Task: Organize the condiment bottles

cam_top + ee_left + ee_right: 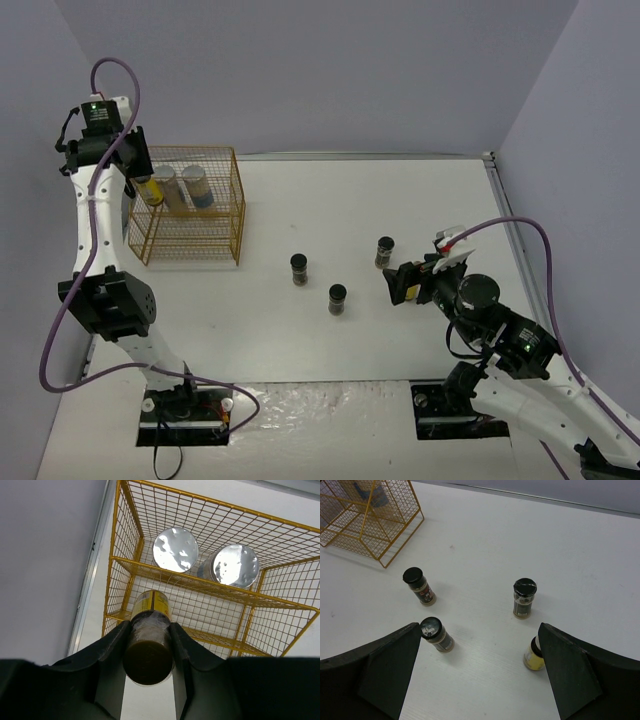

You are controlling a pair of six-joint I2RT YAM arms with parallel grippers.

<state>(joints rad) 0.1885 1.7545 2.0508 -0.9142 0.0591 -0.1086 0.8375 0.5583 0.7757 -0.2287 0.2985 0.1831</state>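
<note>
My left gripper (141,176) is shut on a slim yellow brown-capped bottle (148,650), held tilted above the left end of the yellow wire rack (215,215). Two pale silver-lidded jars (175,549) (235,565) stand side by side in the rack, also seen from above (165,186) (196,184). Three short dark black-lidded jars (299,268) (338,298) (385,251) stand on the table. My right gripper (479,630) is open, high over the table. The second yellow bottle (533,657) stands by its right finger, partly hidden. The dark jars (420,586) (436,635) (524,598) lie ahead of it.
The rack (370,517) is a two-tier open wire frame at the table's far left, close to the left wall. The white table's right edge (497,200) meets the right wall. The arm bases are at the near edge.
</note>
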